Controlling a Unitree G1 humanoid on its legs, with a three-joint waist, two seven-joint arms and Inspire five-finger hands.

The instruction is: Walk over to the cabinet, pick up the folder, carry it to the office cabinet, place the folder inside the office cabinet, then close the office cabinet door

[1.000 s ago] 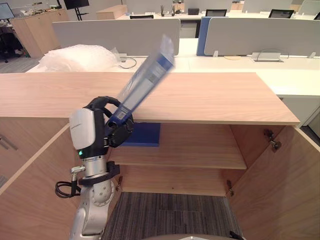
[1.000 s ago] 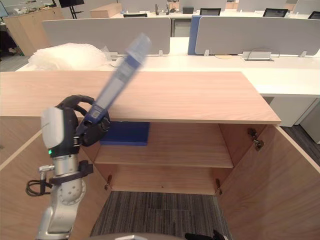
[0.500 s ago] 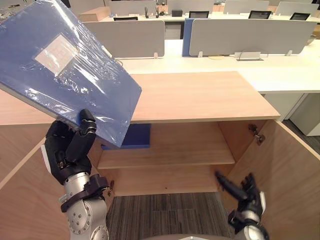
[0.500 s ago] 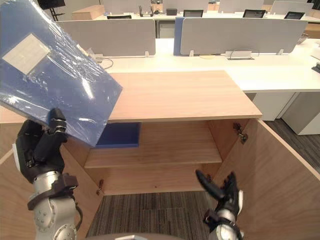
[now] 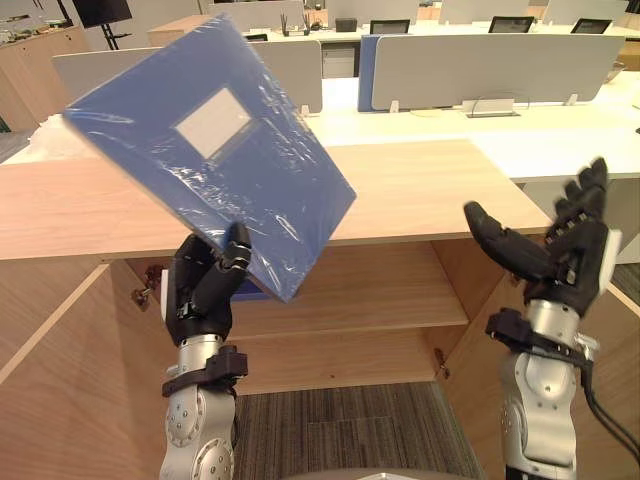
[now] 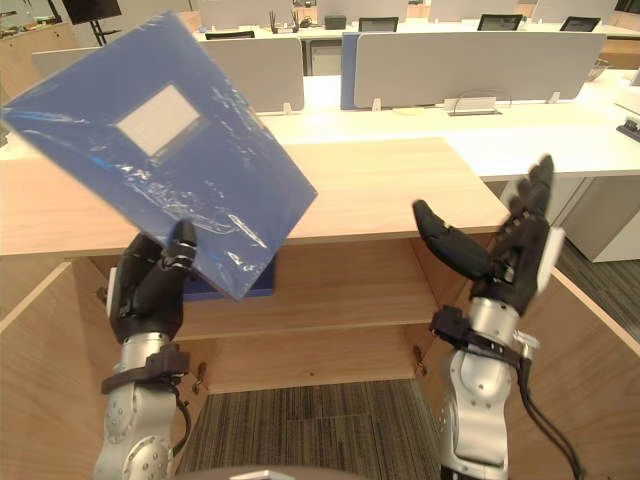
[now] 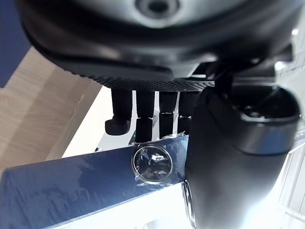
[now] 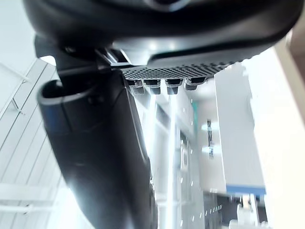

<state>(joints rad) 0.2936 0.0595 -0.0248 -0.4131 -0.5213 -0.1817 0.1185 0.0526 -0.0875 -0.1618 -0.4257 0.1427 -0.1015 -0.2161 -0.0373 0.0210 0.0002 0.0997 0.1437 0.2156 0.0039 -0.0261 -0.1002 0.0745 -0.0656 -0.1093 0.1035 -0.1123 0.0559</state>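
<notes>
The blue plastic-wrapped folder (image 5: 210,150) tilts in the left hand (image 5: 205,290), before the wooden office cabinet's (image 5: 420,190) left front edge. The right hand (image 5: 540,250) stands spread before its right side. A flat blue object (image 6: 265,282), perhaps another folder, lies at the upper shelf's (image 5: 400,310) left end.

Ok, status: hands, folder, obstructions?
Left hand shut on folder, held up before the open cabinet. Right hand open, empty. Blue item on upper shelf.

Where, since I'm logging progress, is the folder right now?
In the eye views the folder is on the left, gripped at its lower corner by the left hand and held up, tilted, before the open office cabinet.
</notes>
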